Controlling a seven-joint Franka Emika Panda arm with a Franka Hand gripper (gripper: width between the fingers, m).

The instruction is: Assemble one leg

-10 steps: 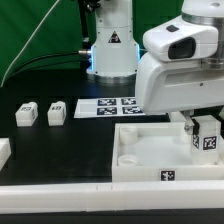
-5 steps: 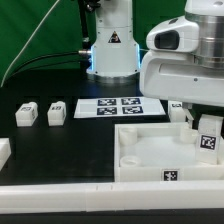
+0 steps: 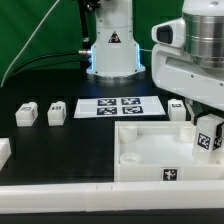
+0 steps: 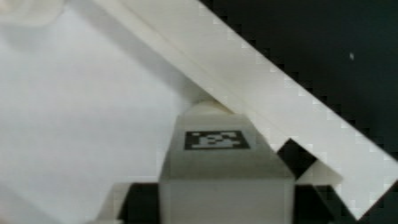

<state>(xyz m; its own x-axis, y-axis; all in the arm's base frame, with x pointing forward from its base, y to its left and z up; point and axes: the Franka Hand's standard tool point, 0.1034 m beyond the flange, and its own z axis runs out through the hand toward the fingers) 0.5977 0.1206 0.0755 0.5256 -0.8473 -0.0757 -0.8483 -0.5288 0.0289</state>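
We count four legs: two loose (image 3: 27,114) (image 3: 57,111) well beyond the white panel (image 3: 150,160) toward the exterior view's left, one (image 3: 177,109) just behind it, and one leg (image 3: 210,136) pinched by the gripper (image 3: 212,146) over its near right corner. The marker board (image 3: 119,106) lies behind. Both views show the held leg's (image 4: 222,160) tag against the panel's rim (image 4: 231,70).

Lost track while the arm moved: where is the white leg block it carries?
The leg is in the gripper, at the exterior view's right, over the white panel's right rim.
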